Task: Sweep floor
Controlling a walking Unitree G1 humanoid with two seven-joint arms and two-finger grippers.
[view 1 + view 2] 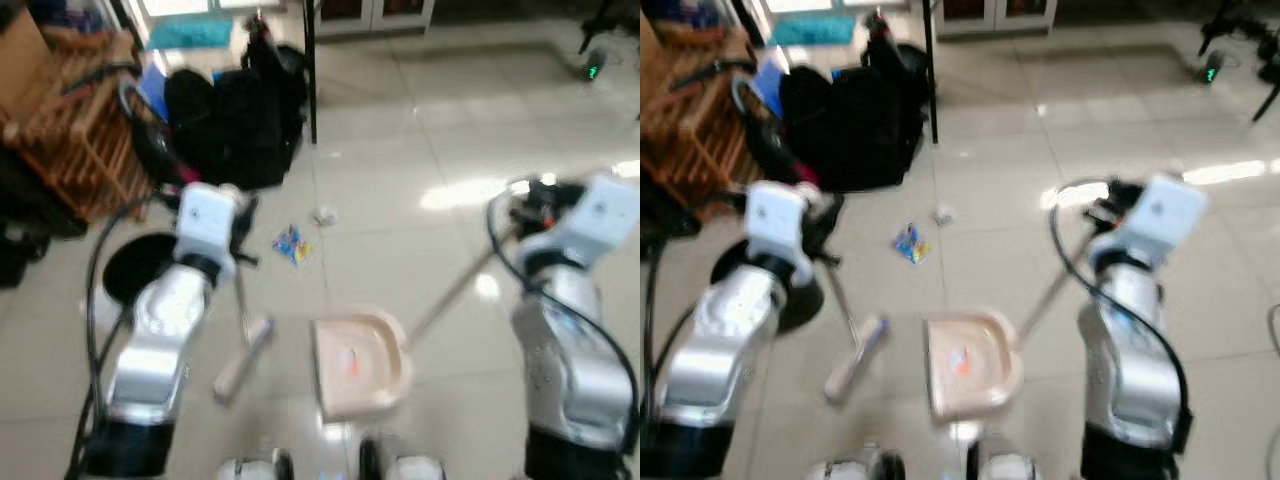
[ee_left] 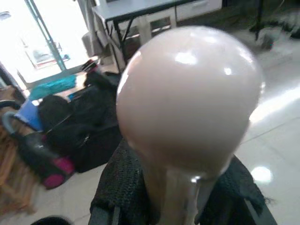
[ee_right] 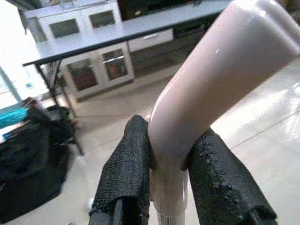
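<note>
Head stereo pair looks fwd/down, both sharing dustpan [image 1: 360,365] at centre, black bags [image 1: 235,120] beyond. Wrist cams sit very close on handles, facing the bags.

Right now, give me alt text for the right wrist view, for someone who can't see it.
The right hand grips a pale pink dustpan handle between two black fingers. Behind it are a glossy tiled floor, a grey table and a black bag.
</note>
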